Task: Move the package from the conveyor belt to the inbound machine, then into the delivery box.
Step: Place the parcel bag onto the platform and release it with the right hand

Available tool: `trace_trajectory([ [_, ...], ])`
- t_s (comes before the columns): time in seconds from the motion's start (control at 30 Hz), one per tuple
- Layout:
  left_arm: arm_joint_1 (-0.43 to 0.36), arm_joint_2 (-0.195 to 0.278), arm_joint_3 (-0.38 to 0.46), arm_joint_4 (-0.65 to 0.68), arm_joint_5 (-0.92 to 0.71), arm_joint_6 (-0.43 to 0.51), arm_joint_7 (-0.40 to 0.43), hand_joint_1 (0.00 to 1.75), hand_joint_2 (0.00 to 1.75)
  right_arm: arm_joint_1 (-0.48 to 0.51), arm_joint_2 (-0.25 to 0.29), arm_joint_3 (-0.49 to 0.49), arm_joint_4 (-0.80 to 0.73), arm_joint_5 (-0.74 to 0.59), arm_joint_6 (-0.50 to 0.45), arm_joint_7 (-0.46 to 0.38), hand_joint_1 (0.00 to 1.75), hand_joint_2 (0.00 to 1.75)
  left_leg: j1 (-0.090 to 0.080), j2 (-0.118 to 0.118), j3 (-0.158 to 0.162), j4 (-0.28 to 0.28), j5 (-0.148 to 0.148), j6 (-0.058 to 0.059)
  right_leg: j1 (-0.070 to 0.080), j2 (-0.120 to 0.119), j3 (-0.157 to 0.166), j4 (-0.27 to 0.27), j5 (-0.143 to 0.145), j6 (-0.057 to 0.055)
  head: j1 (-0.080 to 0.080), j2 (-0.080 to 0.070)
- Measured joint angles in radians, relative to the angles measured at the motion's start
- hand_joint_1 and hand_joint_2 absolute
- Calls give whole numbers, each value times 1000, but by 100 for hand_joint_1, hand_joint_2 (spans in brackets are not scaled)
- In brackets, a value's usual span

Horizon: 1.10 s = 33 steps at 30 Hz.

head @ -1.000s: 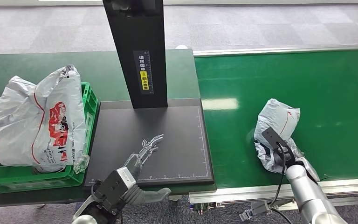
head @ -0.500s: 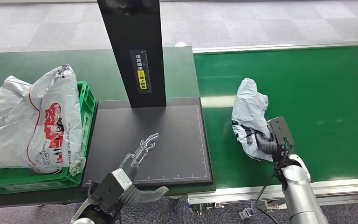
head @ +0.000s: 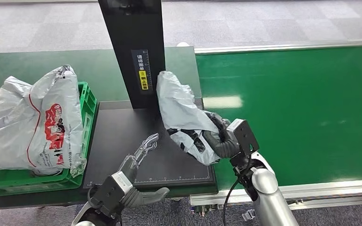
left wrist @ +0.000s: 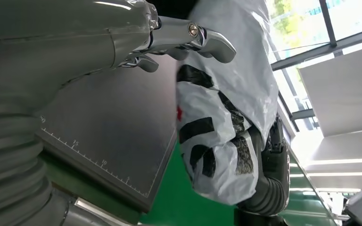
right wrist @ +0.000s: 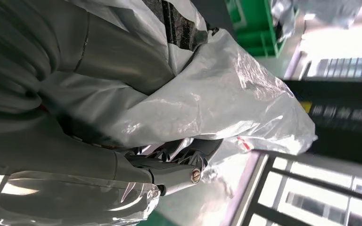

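The right robot hand (head: 220,140) grips a crumpled grey plastic package (head: 184,117) above the black scanner platform (head: 122,136); the left robot hand (head: 139,153) hovers empty, fingers spread.

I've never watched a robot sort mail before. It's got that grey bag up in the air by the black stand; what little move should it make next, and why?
Probably lower it. The right hand grips the package above the right part of the dark scanning plate, not resting on it. The left hand hovers open over the plate, touching nothing. Setting the bag flat on the plate seems the natural step before the green crate.
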Motion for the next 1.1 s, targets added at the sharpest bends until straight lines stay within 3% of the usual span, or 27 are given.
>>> trace_trajectory([
  [0.17, 1, 0, 5, -5, -2, 16, -10, 0, 175, -53, 17, 98, 31, -4, 16, 12, 175, 175, 0, 0, 0, 0, 0, 0, 0, 0, 0, 0, 0, 0, 0, 0],
  [0.4, -5, -3, 6, -21, -3, 15, 0, 0, 175, -201, 55, 175, 247, 2, -43, 38, 171, 175, 0, 0, 1, 0, 2, -1, 0, 0, 0, 1, 1, -1, 0, 0],
  [0.53, -10, -3, 6, -22, -2, 10, 8, 0, 175, -259, 76, 201, 366, 37, -89, 51, 0, 175, 0, 0, 1, 0, 2, -1, 0, 0, 0, 1, 1, -1, 0, 0],
  [0.83, -30, -3, 3, -23, 15, 6, 22, 0, 175, -334, 119, 229, 581, 80, -150, 61, 0, 175, 0, 0, 1, 0, 2, -2, 0, 0, 0, 1, 1, -1, 0, 0],
  [1.1, -21, -3, 3, -24, 15, 6, 25, 0, 175, -316, 118, 219, 592, 38, -100, 37, 0, 175, 0, 0, 1, 1, 2, -2, 0, 0, 0, 1, 1, -1, 0, 0],
])
